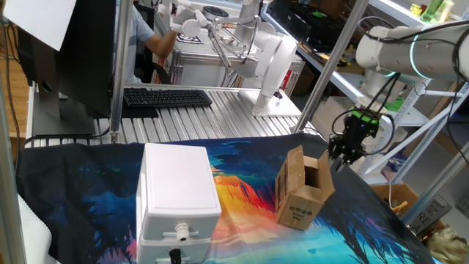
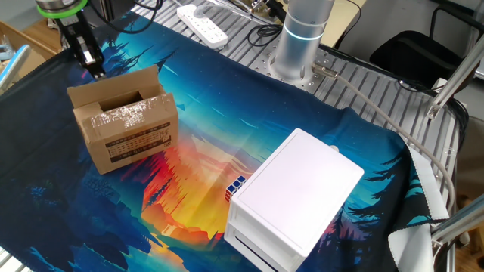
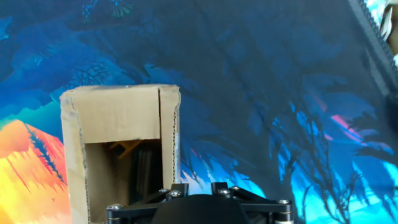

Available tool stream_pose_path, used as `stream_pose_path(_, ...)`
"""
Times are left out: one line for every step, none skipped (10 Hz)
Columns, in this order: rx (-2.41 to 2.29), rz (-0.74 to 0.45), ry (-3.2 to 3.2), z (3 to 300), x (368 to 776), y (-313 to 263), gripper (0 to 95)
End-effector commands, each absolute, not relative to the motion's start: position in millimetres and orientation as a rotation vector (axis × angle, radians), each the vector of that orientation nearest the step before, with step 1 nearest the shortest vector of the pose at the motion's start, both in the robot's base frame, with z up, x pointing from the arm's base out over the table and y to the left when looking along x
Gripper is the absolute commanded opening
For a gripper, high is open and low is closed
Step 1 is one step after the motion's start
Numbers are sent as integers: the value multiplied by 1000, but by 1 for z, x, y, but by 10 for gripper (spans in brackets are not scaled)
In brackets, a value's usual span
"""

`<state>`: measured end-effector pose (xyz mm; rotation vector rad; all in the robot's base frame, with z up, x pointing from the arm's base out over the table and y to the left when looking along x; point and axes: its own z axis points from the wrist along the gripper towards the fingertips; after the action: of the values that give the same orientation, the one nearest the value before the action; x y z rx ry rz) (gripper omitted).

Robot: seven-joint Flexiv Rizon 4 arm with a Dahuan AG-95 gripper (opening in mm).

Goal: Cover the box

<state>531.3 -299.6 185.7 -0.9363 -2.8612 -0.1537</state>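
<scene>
The box [image 1: 300, 192] is a small brown cardboard carton that stands on the colourful cloth with its top open and its flaps up. It has black printed marks on one side. It also shows in the other fixed view [image 2: 128, 125] and in the hand view [image 3: 118, 143], where I look down into its open top. My gripper [image 1: 343, 155] hangs just beside the carton's raised flap, apart from it. In the other fixed view the gripper [image 2: 94, 69] is at the carton's far edge. Its fingers [image 3: 180, 186] stand close together and hold nothing.
A large white plastic case [image 1: 176, 183] stands on the cloth beside the carton [image 2: 299, 196]. A small blue and white cube [image 2: 236, 185] lies against it. A keyboard [image 1: 167, 97] and a power strip [image 2: 203, 23] lie on the metal table behind. The arm's base [image 2: 302, 38] stands at the back.
</scene>
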Motion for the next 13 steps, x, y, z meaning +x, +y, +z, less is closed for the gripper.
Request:
stream_pose_path(-983,-209,-2817,189,539,-303,190)
stream_pose_path(-988,-208,-2819,188,541,-303,190)
stream_pose_path(-1011,-212,-2817,184,543,-302,190)
stream_pose_path(-1036,-217,-2814,180,545,-300,190)
stream_pose_path(-1056,-218,-2814,174,549,-298,190)
stream_pose_path(-1072,-219,-2814,169,551,-296,190)
stream_pose_path(-1077,-221,-2816,166,553,-295,190)
stream_pose_path(-1092,-221,-2818,160,555,-293,190)
stream_pose_path(-1093,-216,-2820,159,555,-293,190)
stream_pose_path(-1092,-215,-2822,159,555,-293,190)
stream_pose_path(-1087,-211,-2825,159,555,-293,190)
stream_pose_path(-1082,-203,-2829,159,555,-293,190)
stream_pose_path(-1072,-184,-2839,160,554,-293,190)
